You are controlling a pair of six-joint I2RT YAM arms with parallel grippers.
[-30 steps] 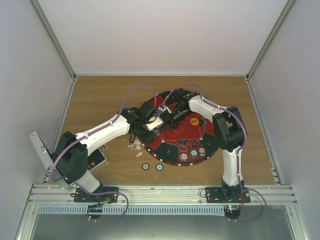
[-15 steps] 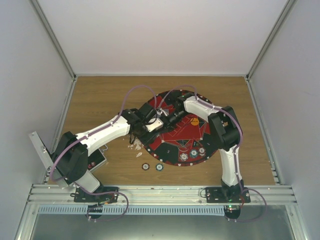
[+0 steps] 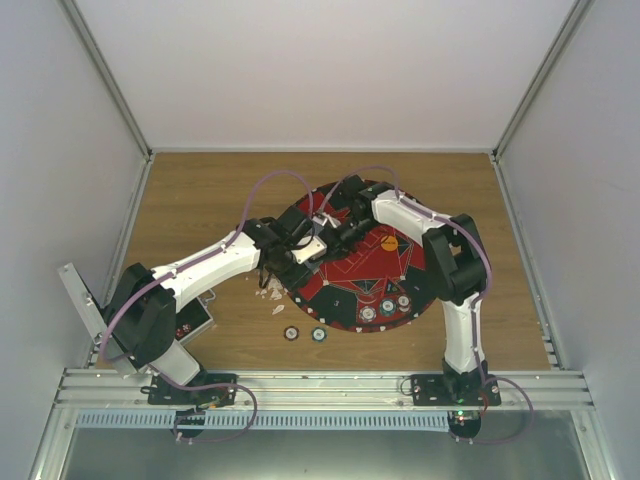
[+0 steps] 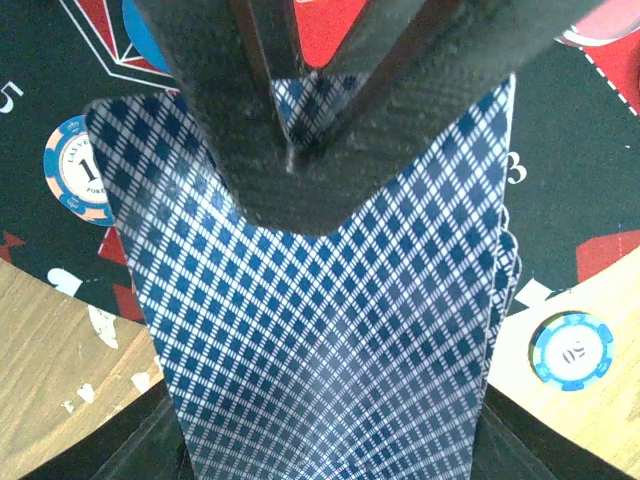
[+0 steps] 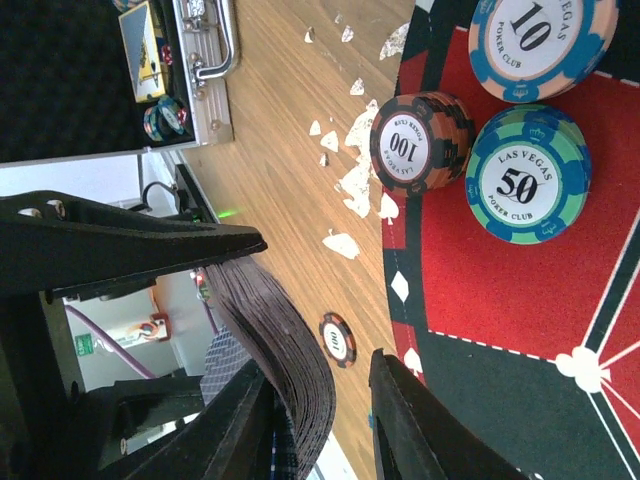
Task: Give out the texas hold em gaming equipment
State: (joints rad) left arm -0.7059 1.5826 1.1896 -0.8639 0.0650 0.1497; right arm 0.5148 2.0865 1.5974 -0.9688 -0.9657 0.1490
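Blue-checked cards (image 4: 330, 350) are sitting in a thick pack, held up over the left edge of the mat (image 3: 385, 275). The left gripper (image 4: 300, 165) is clamping the pack. Its fingers are on either side of the cards, and the dark fingers on top are the right gripper's.

The right gripper (image 5: 318, 420) is sitting at the pack's edge with one finger on each side of it. Its fingertips are showing near the bottom of the right wrist view. I cannot tell if it is pinching the cards or only sitting around them. From above, both grippers are crowding together, and the pack is showing only as a small pale patch.

Chips (image 5: 528, 175) marked 10, 100 and 50 are sitting close together on the mat near its left edge, and the arms are hiding them from above. Three more chips (image 3: 387, 306) are lying in a row at the mat's near edge. Two more are lying on the wooden surface (image 3: 200, 200) just past that edge, and their numbers are too small to read from above.

An orange disc (image 3: 389, 241) is lying toward the mat's right side. A blue disc (image 4: 148, 25) is peeking out, cut off by a finger.

White scraps (image 5: 355, 185) are lying on the surface by the mat's left edge. The case (image 5: 200, 90) is lying open near the near left corner, partly under the left arm.
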